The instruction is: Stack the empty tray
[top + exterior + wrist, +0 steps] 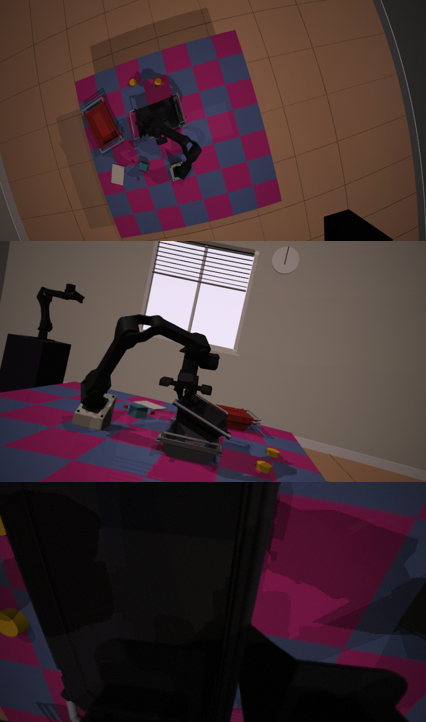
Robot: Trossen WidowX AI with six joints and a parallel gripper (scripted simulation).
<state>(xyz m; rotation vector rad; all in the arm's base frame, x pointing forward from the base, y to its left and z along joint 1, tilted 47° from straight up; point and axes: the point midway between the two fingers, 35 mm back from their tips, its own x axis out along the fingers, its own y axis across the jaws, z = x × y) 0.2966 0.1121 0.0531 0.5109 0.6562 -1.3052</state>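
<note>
The loaded tray is grey and stands on the mat, with red blocks visible inside. Its near bar runs across close to the near end rim; its far bar is mostly hidden. The empty tray is dark and hangs steeply tilted above the loaded one, robot side high. Its opposite long side slopes down low, towards the yellow discs, and it overlaps the load. My gripper is shut on its raised long edge. Whether the two trays touch is hidden.
A red tray with wire bars stands at the far side. Two yellow discs lie beyond the trays. A teal box, a white plate and loose red blocks lie near the base.
</note>
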